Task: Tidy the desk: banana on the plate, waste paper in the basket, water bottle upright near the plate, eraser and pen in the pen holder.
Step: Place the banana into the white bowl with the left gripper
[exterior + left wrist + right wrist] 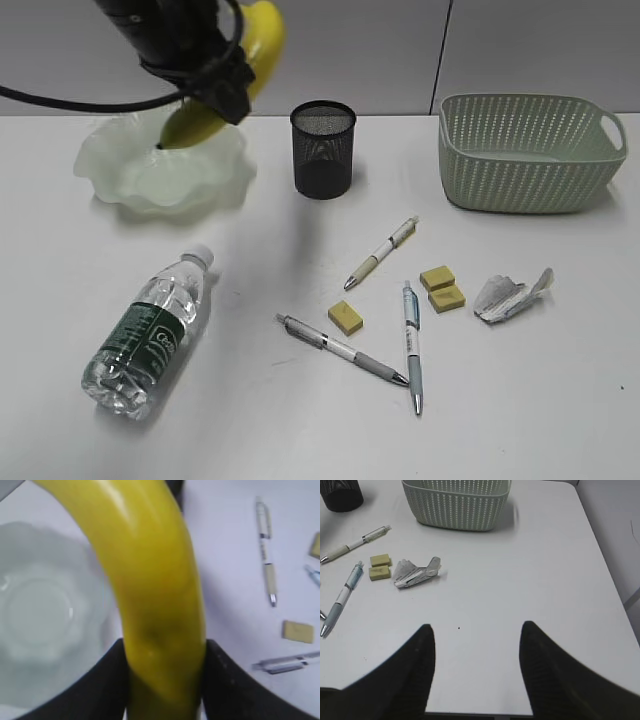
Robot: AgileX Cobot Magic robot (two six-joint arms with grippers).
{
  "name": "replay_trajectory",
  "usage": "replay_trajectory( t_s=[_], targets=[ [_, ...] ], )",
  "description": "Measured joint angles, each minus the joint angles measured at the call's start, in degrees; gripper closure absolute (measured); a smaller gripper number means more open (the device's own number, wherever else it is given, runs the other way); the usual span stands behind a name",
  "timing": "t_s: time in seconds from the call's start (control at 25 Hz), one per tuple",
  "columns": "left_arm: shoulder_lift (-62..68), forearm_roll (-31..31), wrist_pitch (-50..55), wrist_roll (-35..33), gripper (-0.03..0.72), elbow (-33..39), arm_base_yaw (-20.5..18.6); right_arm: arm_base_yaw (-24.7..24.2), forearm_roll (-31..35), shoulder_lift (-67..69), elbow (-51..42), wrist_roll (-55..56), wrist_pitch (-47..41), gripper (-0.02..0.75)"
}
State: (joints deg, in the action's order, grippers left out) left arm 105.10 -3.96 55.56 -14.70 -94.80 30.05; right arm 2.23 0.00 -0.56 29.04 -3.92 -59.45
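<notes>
Banana [155,605], smooth curved yellow, in left pincer [165,680] over wavy plate [120,185].

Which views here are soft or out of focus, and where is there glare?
Left wrist view: the banana fills the frame, blurred, with a bright streak of glare; the plate behind is hazy. Exterior view: sharp, with soft shadows under the pen holder. Right wrist view: the desk is evenly lit; the tool is dark and soft.

Grey wall [400,50] at the back, thin dark seam [441,60] between its panels
</notes>
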Motion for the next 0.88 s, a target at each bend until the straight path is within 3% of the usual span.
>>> replay_trajectory(
  t_s=[0.2,0.36,0.88],
  targets=[
    [1.9,0.4,-1.9,1.6,0.369,0.0,-9.9,0.0,0.0,0.0,0.0,0.0,0.0,0.303],
    [5.1,0.6,-6.2,1.9,0.369,0.0,-14.5,0.0,0.0,0.0,0.0,0.0,0.0,0.303],
    [16.6,2.9,-16.6,1.9,0.36,0.0,-15.4,0.0,0.0,0.0,0.0,0.0,0.0,0.303]
  ],
)
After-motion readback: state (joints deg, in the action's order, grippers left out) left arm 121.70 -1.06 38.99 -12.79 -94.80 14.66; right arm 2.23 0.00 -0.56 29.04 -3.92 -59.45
